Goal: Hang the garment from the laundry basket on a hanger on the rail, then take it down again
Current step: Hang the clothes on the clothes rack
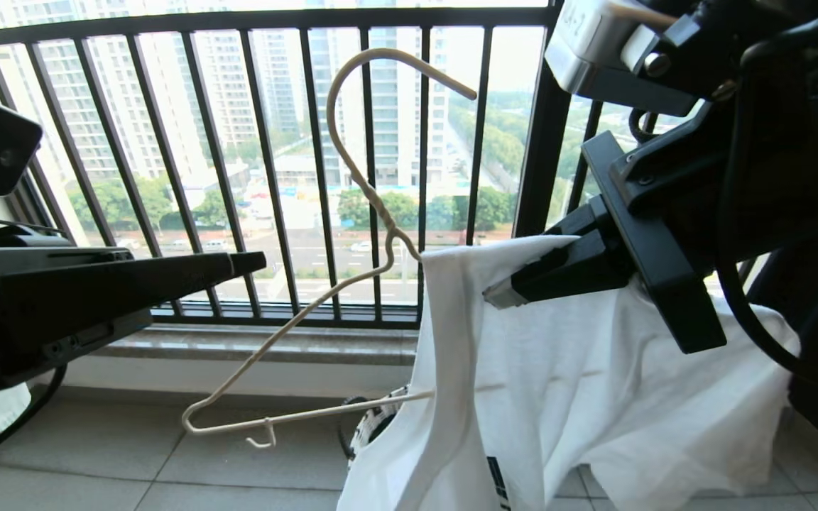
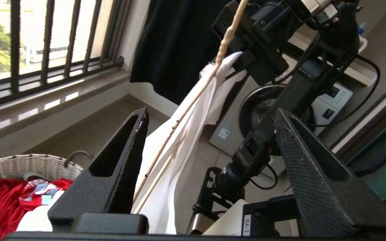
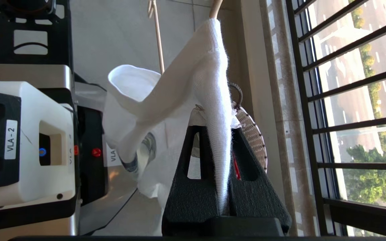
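The white garment [image 1: 579, 397] hangs in front of the window, and my right gripper [image 3: 216, 130] is shut on a fold of it near the collar. The thin cream hanger [image 1: 379, 52] stands tilted; one arm runs inside the garment [image 2: 196, 110], the other arm and the long hook are bare. My left gripper [image 2: 209, 122] is open, its jaws wide and empty, out to the left of the garment and the hanger wire [image 2: 177, 121], touching neither. The laundry basket [image 2: 28, 164] sits low by the sill. The rail is out of view.
A dark barred window railing [image 1: 267, 177] and stone sill [image 1: 253, 344] lie straight ahead. A black garment [image 2: 176, 43] hangs by the wall and a washing machine [image 2: 246, 113] stands behind it. Red clothing [image 2: 8, 197] fills the basket [image 3: 255, 134]. My own base [image 3: 25, 140] is close below.
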Controlling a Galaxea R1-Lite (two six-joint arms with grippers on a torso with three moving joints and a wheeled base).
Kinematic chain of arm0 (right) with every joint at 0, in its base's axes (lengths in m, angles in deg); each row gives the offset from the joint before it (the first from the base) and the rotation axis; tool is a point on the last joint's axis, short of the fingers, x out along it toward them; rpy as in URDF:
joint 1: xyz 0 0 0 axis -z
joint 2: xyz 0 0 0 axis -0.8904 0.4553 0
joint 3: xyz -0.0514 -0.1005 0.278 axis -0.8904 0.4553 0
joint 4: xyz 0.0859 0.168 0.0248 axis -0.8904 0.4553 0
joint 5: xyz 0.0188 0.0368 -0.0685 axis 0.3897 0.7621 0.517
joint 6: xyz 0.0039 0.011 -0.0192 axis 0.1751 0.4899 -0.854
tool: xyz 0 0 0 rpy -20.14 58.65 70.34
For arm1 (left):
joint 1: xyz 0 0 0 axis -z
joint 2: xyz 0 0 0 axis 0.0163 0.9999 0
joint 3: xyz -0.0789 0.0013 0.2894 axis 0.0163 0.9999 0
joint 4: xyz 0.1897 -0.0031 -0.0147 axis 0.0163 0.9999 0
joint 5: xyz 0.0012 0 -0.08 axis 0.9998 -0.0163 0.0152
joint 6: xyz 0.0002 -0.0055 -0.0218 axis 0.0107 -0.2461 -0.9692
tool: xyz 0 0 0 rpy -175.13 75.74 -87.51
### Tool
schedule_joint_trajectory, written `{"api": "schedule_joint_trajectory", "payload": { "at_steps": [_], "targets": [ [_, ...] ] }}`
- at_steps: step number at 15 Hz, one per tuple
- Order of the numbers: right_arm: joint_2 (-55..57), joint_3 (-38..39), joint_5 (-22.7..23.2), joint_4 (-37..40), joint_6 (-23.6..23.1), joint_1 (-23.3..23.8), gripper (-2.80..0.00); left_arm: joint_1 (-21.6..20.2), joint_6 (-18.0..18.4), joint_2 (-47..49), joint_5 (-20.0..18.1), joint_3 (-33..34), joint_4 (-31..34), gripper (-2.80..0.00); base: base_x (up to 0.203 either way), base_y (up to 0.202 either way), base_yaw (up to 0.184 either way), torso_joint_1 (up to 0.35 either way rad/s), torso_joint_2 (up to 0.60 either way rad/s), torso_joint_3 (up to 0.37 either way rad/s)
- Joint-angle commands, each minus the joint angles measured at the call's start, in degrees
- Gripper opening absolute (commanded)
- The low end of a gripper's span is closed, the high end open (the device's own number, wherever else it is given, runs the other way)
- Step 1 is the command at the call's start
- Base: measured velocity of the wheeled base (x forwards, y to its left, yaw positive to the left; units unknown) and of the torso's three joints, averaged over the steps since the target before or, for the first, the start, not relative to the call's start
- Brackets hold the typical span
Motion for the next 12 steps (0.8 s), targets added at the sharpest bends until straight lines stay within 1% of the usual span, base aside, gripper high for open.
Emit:
{"api": "schedule_joint_trajectory", "payload": {
  "at_steps": [1, 2, 4, 7, 8, 9, 10, 11, 12],
  "targets": [
    [-0.36, 0.07, 0.12, 0.34, -0.23, -0.03, -2.8, -5.15, -0.52, -0.07, -0.32, -1.73, -0.26, 0.0, 0.0, 0.0, 0.0, 0.0, 0.0, 0.0],
    [-0.41, 0.15, 0.08, 0.43, -0.23, 0.05, -2.8, -7.17, -0.95, -0.14, -0.32, -2.69, -0.2, 0.0, 0.0, 0.0, 0.0, 0.0, 0.0, 0.0],
    [-0.27, 0.24, 0.03, 0.34, -0.14, 0.06, -2.8, -8.91, -1.28, -0.38, -0.32, -3.42, -0.19, 0.0, 0.0, 0.0, 0.0, 0.0, 0.0, 0.0],
    [-0.09, 0.24, -0.05, 0.25, -0.14, 0.06, -2.8, -9.8, -1.83, -0.92, -0.21, -4.02, -0.18, 0.0, 0.0, 0.0, 0.0, 0.0, 0.0, 0.0],
    [0.03, 0.24, -0.05, 0.17, -0.14, 0.09, -2.8, -9.97, -1.83, -1.06, 0.36, -4.2, -0.18, 0.0, 0.0, 0.0, 0.0, 0.0, 0.0, 0.0],
    [0.21, 0.24, -0.05, 0.17, -0.14, 0.23, -2.8, -10.14, -2.14, -1.31, 1.44, -4.59, -0.14, -2.8, 0.0, 0.0, 0.0, 0.0, 0.0, 0.0],
    [0.26, 0.24, -0.05, 0.08, -0.14, 0.46, -2.8, -10.14, -3.09, -1.39, 1.68, -5.41, 0.06, -2.8, 0.0, 0.0, 0.0, 0.0, 0.0, 0.0],
    [0.35, 0.24, -0.05, -0.17, -0.14, 0.82, -2.8, -10.22, -4.82, -1.4, 1.7, -6.13, 0.16, -2.8, 0.0, 0.0, 0.0, 0.0, 0.0, 0.0],
    [0.44, 0.24, 0.02, -0.27, -0.13, 1.37, -2.8, -10.22, -5.5, -1.31, 1.71, -6.84, 0.36, -2.8, 0.0, 0.0, 0.0, 0.0, 0.0, 0.0]
  ]
}}
